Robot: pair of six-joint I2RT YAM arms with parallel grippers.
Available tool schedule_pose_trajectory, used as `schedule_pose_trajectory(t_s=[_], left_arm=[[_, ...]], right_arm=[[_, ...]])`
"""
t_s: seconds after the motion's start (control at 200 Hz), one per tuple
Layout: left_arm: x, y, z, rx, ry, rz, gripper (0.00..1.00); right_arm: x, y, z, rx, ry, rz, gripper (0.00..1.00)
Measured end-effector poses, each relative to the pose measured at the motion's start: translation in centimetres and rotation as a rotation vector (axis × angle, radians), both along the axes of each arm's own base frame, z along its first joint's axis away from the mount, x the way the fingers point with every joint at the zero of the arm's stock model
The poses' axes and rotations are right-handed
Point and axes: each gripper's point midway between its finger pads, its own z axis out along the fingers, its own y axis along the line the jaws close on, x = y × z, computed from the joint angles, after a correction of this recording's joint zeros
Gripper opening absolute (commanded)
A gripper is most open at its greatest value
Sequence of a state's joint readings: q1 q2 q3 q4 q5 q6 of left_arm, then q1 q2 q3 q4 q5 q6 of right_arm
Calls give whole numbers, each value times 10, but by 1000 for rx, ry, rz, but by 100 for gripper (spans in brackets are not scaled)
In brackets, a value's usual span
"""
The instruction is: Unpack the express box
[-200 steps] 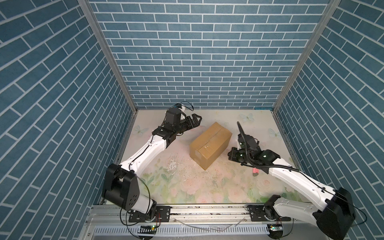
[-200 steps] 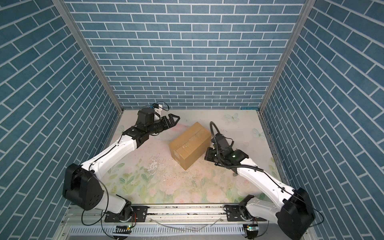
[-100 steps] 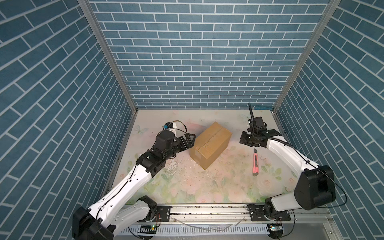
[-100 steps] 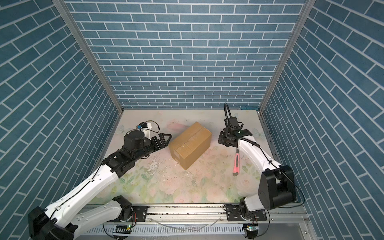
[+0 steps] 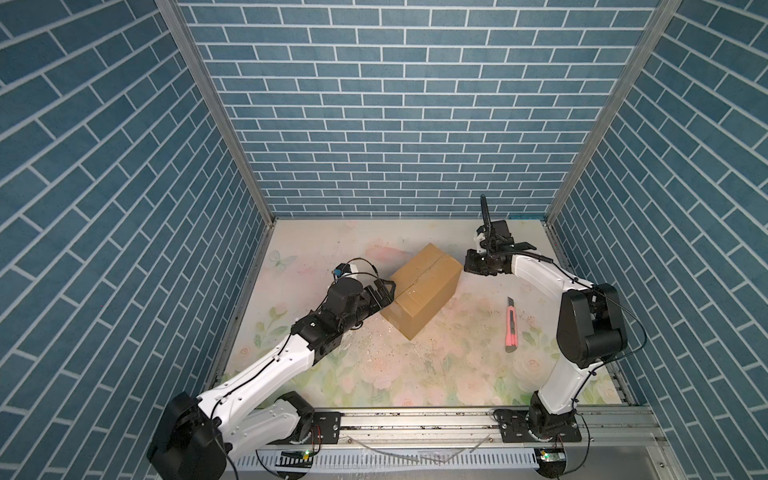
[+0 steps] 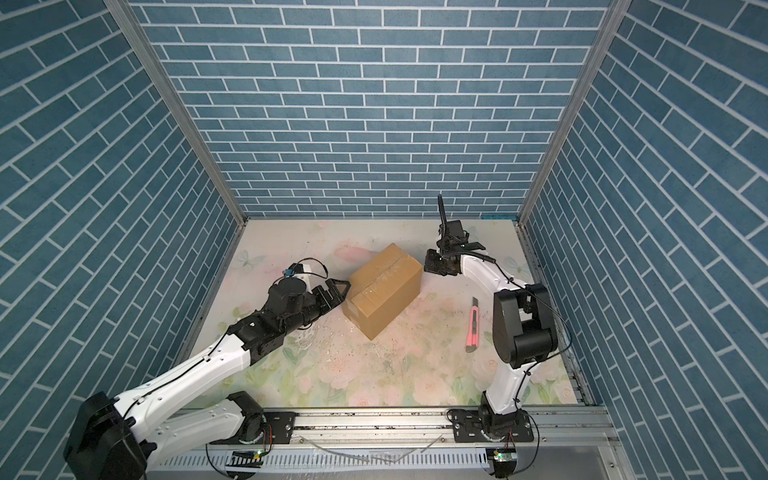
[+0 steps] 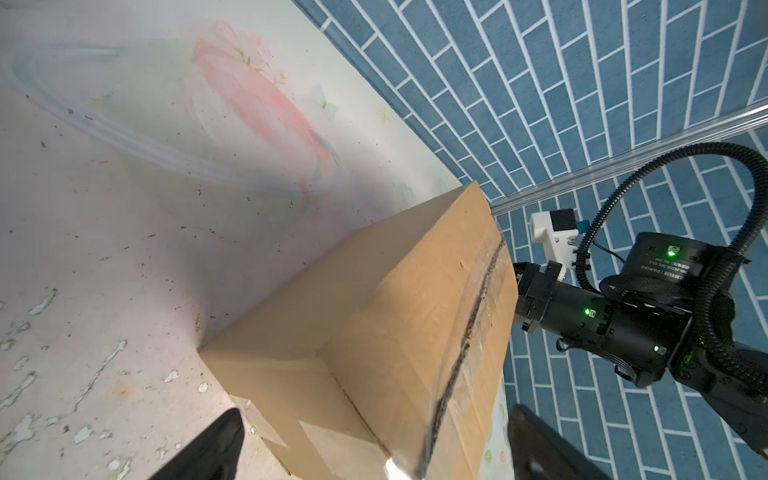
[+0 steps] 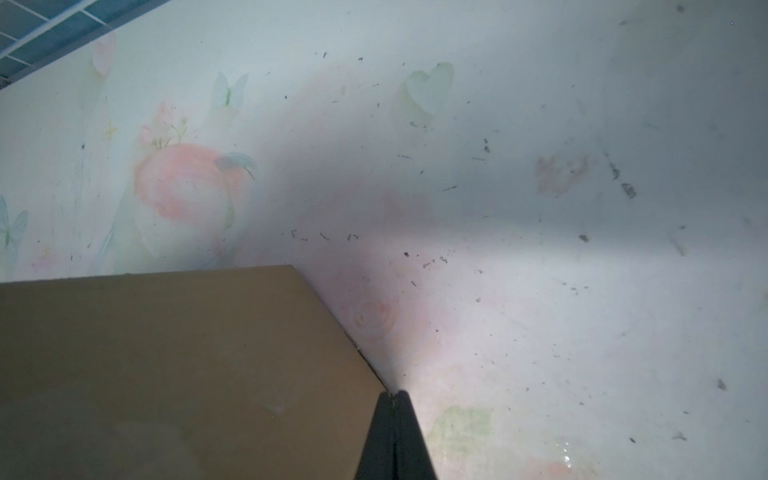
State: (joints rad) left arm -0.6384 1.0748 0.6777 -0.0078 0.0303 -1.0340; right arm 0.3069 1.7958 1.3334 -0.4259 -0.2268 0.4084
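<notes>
Express box point(image 5: 424, 291) sits closed mid-surface point(image 5: 374, 374), skewed, flaps down. Its lengthwise seam point(image 7: 478, 299) shows a dark ragged line under clear tape. Left end effector point(image 5: 384, 293) is spread fully wide and empty, fingers point(image 7: 216, 444) straddling the box's near end, not clamping. Right end effector point(image 8: 394, 401) is pinched fully closed, holding nothing, tips at the box's far corner; touching or just off, can't tell. Pink knife point(image 5: 510, 326) lies on the surface near the right arm, apart from the box.

Risks, my read:
- Nothing grips the box, so a prod from the closed right tips likely spins or slides it.
- Left fingers closing off-centre could crush a flap or skid off the cardboard.
- Any uncut tape would hold the flaps shut.

Writing: box faces are plain, no shipping label visible. Small print on the right arm's joint housing point(image 7: 660, 266) is upside down and unreadable. Knife shows nothing legible.
</notes>
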Motion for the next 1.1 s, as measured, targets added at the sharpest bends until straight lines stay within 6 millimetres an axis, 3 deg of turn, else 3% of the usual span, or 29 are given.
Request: schedule_pose_trajectory(t_s=[0.28, 0.5, 0.65, 0.86, 0.99, 1.1], left_arm=[[15, -13, -10, -25, 2, 2, 100], [21, -15, -13, -25, -4, 13, 100], [27, -7, -14, -11, -13, 41, 100], [40, 14, -15, 7, -21, 92, 100], [53, 37, -14, 6, -15, 129, 100], [61, 53, -7, 3, -16, 136, 100]], right_arm=[[-10, 27, 3, 45, -7, 85, 0], [-45, 48, 0, 27, -4, 156, 0], [-71, 51, -2, 5, -10, 168, 0], [-122, 65, 0, 1, -1, 203, 0], [-149, 84, 10, 21, -14, 262, 0], [-163, 85, 27, 44, -51, 270, 0]])
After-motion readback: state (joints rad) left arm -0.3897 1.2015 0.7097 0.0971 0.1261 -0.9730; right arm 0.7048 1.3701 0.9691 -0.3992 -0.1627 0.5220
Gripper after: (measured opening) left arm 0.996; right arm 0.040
